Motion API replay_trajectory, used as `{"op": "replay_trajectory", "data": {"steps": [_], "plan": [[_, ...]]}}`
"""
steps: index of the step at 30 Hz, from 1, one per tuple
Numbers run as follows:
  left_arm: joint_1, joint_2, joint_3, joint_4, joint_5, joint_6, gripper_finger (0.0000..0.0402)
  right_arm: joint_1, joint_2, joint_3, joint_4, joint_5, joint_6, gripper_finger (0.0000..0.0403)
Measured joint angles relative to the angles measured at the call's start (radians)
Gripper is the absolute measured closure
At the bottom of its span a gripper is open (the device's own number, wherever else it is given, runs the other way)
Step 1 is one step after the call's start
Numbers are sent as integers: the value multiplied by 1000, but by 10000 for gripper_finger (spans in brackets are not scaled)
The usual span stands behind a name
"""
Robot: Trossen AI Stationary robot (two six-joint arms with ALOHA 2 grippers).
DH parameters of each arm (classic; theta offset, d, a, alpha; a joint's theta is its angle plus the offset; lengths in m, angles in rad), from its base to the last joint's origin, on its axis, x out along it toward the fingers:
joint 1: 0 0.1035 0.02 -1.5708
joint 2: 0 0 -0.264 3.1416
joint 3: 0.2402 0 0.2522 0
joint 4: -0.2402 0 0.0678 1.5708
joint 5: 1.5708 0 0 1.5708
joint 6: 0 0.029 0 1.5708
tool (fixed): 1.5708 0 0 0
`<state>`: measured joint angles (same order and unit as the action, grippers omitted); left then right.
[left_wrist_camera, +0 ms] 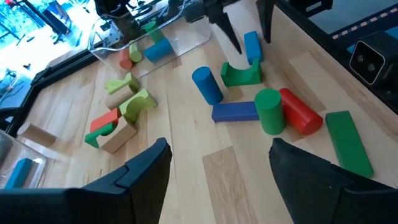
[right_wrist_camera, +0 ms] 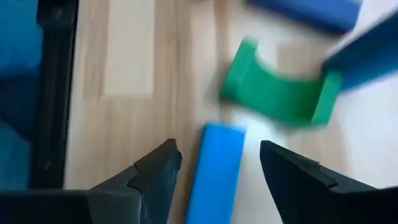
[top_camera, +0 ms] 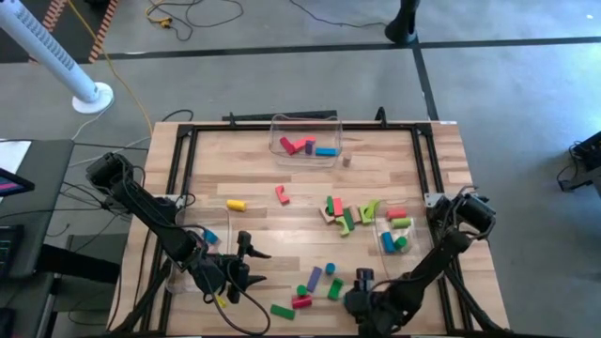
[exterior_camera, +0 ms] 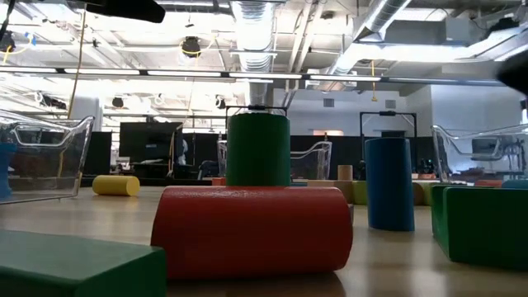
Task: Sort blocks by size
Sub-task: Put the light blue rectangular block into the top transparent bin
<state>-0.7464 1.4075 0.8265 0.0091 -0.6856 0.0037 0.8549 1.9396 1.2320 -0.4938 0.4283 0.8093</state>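
The right gripper (right_wrist_camera: 214, 165) hangs low at the near edge of the table with its 2 fingers spread, the light blue bar (right_wrist_camera: 216, 171) lying flat between them, not yet pinched. Just beyond that bar sits a green arch (right_wrist_camera: 277, 93), then a dark blue bar (left_wrist_camera: 235, 111) and a blue cylinder (left_wrist_camera: 207, 85).

The left gripper (left_wrist_camera: 217, 168) hovers at the near left, fingers spread and empty, facing a green cylinder (left_wrist_camera: 270, 111) touching a red cylinder (left_wrist_camera: 300, 112).

More blocks lie in a loose pile (top_camera: 349, 213) mid-table, some already in the far bin (top_camera: 304, 125) and the right bin (top_camera: 395, 246).

The step in hand looks like a pick of the light blue bar: next, the fingers should close squarely across its narrow width without nudging the arch, then lift.
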Motion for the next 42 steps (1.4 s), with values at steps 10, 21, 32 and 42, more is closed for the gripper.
{"op": "replay_trajectory", "data": {"steps": [10, 21, 32, 42], "plan": [[0, 0, 0, 2, 0, -4, 140, 57, -2, -25, -104, -4, 190, 147], [0, 0, 0, 3, 0, -1, 140, 68, -1, -65, -95, -31, 244, 148], [0, 0, 0, 4, 0, -4, 140, 70, 0, -66, -100, -52, 229, 221], [0, 0, 0, 4, 0, -1, 140, 33, -1, -65, -53, -63, 130, 270]]}}
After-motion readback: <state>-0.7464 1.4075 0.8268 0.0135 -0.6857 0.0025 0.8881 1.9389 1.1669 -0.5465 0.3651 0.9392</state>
